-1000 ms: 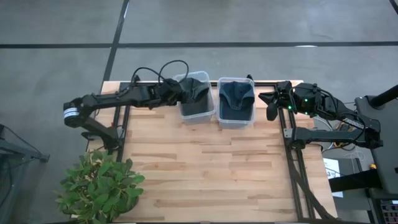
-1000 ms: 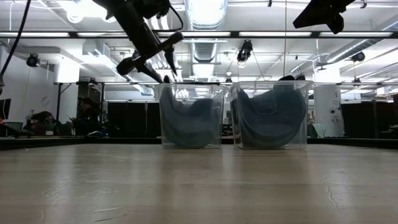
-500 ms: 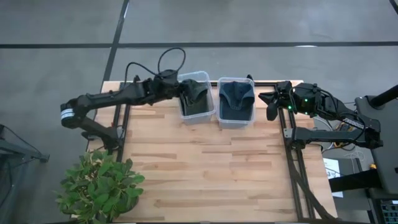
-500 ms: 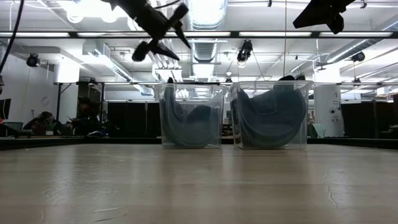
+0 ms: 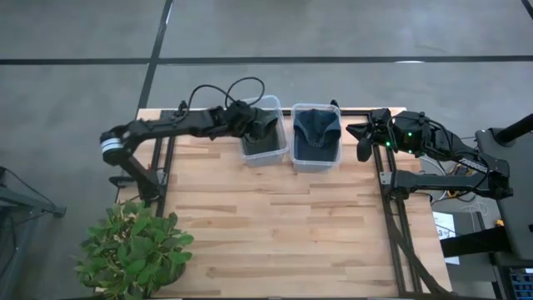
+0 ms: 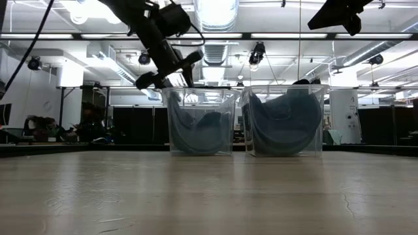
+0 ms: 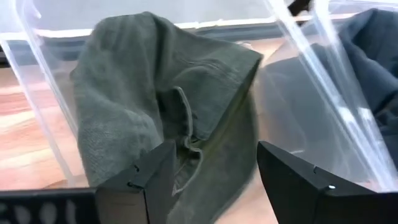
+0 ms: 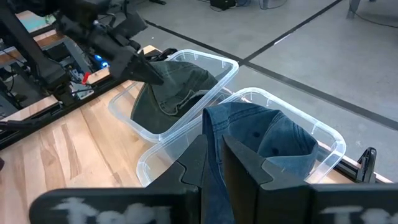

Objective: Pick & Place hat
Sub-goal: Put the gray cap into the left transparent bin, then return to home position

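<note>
Olive-green hat (image 7: 161, 106), denim-blue hat (image 8: 273, 140), clear bins (image 5: 265, 154), pale striped wood table (image 5: 275, 233), seemingly black hands (image 7: 211, 180)

overhead view straight down, low view level across table, wrist views close, all share both bins (image 5: 289, 133)

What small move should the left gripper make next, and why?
Probably draw the left gripper back and up, away from the clear bin. Its fingers are open and hold nothing, and the green hat already lies inside that bin, so the placing looks done. The right gripper waits shut beside the other bin.
</note>
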Robot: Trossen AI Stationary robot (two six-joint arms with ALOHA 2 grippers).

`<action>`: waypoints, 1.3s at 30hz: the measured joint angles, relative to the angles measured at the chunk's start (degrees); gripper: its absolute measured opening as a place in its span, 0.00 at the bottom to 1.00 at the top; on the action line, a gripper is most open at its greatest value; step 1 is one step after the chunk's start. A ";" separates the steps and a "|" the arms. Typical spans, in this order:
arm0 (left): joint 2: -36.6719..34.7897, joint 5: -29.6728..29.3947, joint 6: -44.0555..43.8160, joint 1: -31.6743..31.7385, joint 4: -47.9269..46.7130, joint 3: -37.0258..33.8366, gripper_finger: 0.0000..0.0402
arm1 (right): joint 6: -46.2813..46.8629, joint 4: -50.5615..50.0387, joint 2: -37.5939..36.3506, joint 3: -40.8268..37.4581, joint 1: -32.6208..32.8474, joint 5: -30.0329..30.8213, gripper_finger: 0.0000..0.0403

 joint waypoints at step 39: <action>-49.26 5.07 24.01 -16.90 -6.72 -8.35 0.54 | -7.28 -10.34 -6.29 0.00 0.00 -7.19 0.11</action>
